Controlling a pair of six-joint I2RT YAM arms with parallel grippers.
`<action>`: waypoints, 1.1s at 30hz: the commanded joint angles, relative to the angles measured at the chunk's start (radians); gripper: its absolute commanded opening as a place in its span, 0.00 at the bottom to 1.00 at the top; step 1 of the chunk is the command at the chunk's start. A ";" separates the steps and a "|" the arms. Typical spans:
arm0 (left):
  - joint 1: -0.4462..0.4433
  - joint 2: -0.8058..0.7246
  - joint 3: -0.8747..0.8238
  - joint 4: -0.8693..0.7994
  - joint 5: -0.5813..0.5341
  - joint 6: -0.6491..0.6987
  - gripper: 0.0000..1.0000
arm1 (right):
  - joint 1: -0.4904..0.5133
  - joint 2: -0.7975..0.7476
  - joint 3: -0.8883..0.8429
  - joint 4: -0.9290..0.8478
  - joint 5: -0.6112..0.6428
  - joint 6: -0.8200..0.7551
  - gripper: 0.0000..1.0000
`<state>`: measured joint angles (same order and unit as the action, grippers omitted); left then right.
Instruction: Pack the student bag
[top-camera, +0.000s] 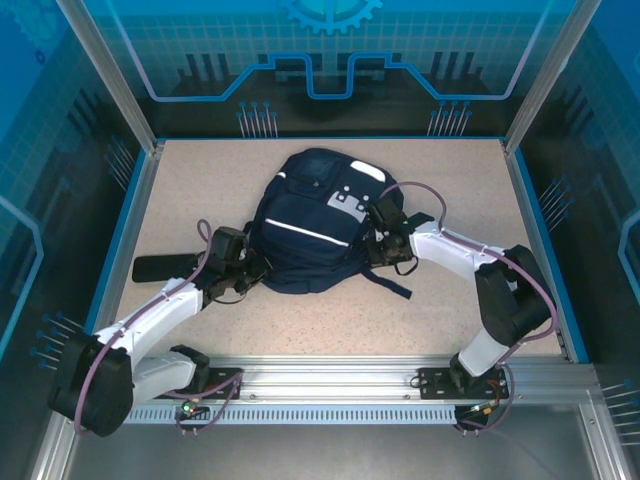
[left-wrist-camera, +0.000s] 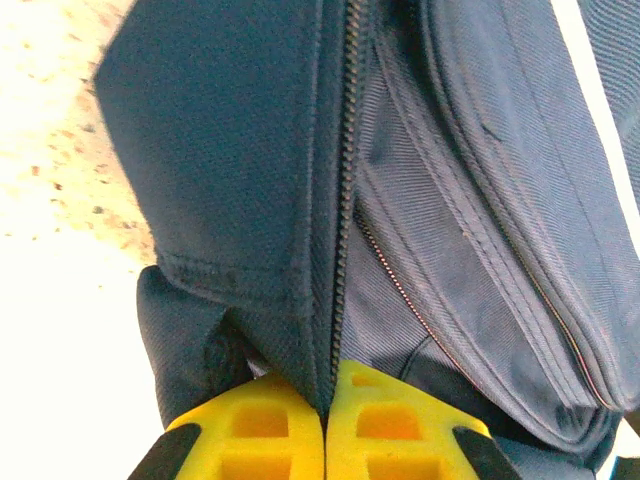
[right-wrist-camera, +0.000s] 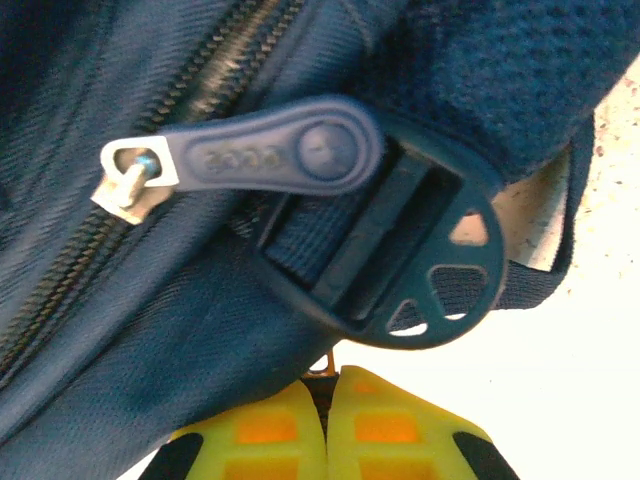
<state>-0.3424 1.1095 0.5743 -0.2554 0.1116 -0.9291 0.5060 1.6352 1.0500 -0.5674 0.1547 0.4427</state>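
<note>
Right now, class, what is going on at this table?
A robot is handling the student bag lying on the table. Its left end effector is shut on a fabric edge along the bag's zipper. The right end effector is shut at the bag's other side, beside a strap buckle and zipper pull.

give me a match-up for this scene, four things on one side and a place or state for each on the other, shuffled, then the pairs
1 student bag
2 zipper pull
3 strap buckle
4 left gripper

a yellow, jaws shut on the bag's fabric
b rounded, with cut-out holes
c middle of the table
d long tab on a silver clip

Pairs: 1-c, 2-d, 3-b, 4-a
</note>
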 joint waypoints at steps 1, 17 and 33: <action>0.024 -0.038 -0.013 -0.007 0.034 0.072 0.03 | -0.060 0.014 0.046 0.013 0.083 0.002 0.00; -0.091 -0.001 0.229 -0.196 0.002 0.404 0.74 | -0.145 -0.279 -0.078 0.080 -0.107 0.001 0.79; -0.441 0.549 0.761 -0.376 -0.295 1.089 0.90 | -0.370 -0.449 -0.196 0.108 -0.309 0.039 1.00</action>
<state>-0.7700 1.5833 1.2442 -0.5434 -0.0860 -0.0093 0.1780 1.2087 0.8825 -0.4603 -0.0895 0.4744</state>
